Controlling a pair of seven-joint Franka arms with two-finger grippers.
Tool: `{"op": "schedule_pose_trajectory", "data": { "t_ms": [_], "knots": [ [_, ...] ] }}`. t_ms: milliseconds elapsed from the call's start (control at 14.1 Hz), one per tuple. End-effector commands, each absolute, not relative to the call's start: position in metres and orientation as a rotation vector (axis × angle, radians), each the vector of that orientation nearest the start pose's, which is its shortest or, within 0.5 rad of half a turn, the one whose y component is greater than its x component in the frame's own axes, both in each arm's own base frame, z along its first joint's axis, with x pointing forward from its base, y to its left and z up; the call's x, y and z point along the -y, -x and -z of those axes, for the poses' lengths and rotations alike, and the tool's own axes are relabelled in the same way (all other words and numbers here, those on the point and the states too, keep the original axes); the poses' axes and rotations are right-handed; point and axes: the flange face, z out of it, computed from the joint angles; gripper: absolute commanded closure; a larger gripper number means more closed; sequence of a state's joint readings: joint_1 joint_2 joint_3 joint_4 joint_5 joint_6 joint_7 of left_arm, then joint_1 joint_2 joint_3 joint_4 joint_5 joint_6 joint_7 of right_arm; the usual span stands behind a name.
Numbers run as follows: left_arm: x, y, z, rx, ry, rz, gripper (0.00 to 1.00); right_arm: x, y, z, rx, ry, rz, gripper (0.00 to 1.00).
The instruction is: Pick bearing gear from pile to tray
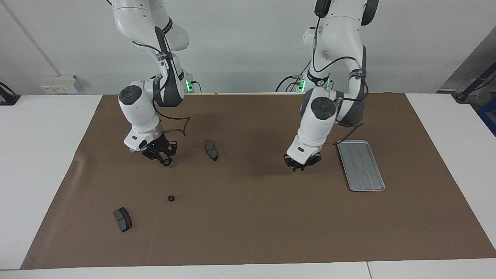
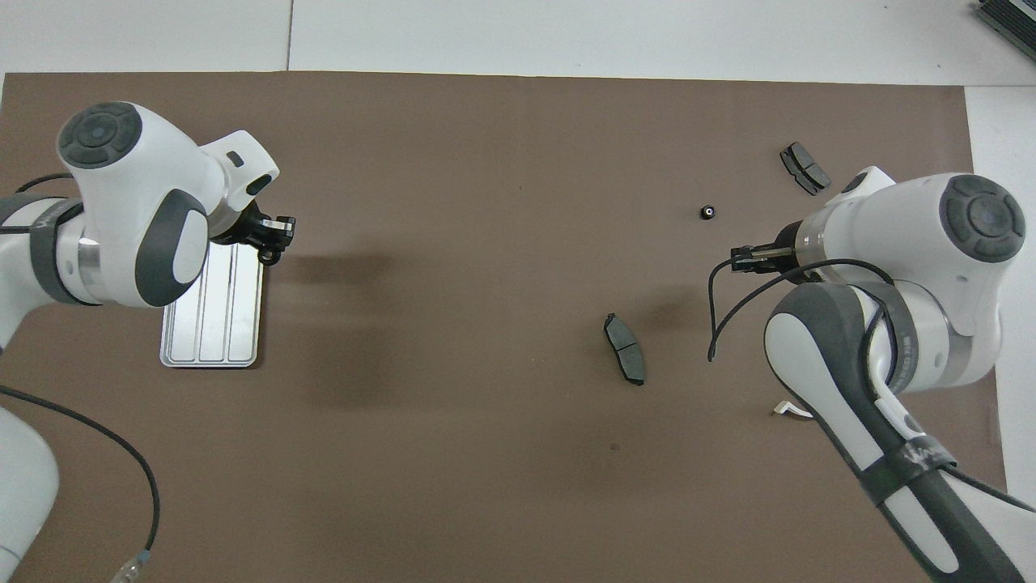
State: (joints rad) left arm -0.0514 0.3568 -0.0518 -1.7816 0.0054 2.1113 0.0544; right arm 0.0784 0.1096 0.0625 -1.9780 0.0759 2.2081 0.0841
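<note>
The silver tray (image 1: pixel 374 182) (image 2: pixel 212 340) lies at the left arm's end of the brown mat. My left gripper (image 1: pixel 303 166) (image 2: pixel 271 247) hangs low over the mat beside the tray's edge, shut on a small black gear (image 2: pixel 267 257). My right gripper (image 1: pixel 164 159) (image 2: pixel 740 259) is over the mat at the right arm's end, shut on another black gear (image 1: pixel 167 162). One loose gear (image 1: pixel 171 198) (image 2: pixel 707 212) lies on the mat farther from the robots. Two dark grey pads (image 1: pixel 211 150) (image 1: pixel 123 219) lie near it.
A white half-ring bracket (image 2: pixel 791 409) lies close to the robots, partly hidden by the right arm. The pads also show in the overhead view (image 2: pixel 624 349) (image 2: pixel 804 168). The brown mat (image 1: pixel 248 224) covers most of the white table.
</note>
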Motion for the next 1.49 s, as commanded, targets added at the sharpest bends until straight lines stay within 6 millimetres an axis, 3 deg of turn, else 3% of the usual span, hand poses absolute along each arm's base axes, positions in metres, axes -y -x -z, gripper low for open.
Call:
{"op": "schedule_pose_trajectory", "data": {
  "t_ms": [0, 213, 355, 568, 639, 782, 1066, 1279, 1421],
  "knots": [
    [0.015, -0.623, -0.351, -0.349, 3.133, -0.024, 1.0, -0.138, -0.597, -0.434, -0.1, 3.004, 0.17, 1.0],
    [-0.012, -0.609, -0.334, -0.341, 3.129, 0.026, 0.97, -0.204, -0.594, -0.435, -0.268, 2.942, 0.185, 1.0],
    [-0.008, -0.604, -0.329, -0.334, 3.13, 0.029, 0.82, -0.253, -0.595, -0.433, -0.376, 2.908, 0.174, 1.0],
    [-0.004, -0.606, -0.332, -0.343, 3.128, 0.041, 0.25, -0.328, -0.591, -0.412, -0.54, 2.888, 0.223, 1.0],
    [-0.002, -0.608, -0.333, -0.349, 3.126, 0.045, 0.1, -0.346, -0.586, -0.404, -0.578, 2.872, 0.249, 1.0],
    [0.002, -0.612, -0.339, -0.342, 3.128, 0.07, 0.09, -0.371, -0.575, -0.376, -0.593, 2.905, 0.26, 1.0],
    [0.041, -0.62, -0.35, -0.278, 3.136, 0.096, 0.09, -0.415, -0.564, -0.335, -0.653, 2.924, 0.315, 1.0],
    [0.073, -0.618, -0.351, -0.238, 3.144, 0.102, 0.09, -0.426, -0.549, -0.322, -0.638, 2.902, 0.344, 1.0],
    [0.093, -0.618, -0.355, -0.196, 3.149, 0.111, 0.09, -0.43, -0.543, -0.31, -0.622, 2.908, 0.329, 0.84]
  ]
}}
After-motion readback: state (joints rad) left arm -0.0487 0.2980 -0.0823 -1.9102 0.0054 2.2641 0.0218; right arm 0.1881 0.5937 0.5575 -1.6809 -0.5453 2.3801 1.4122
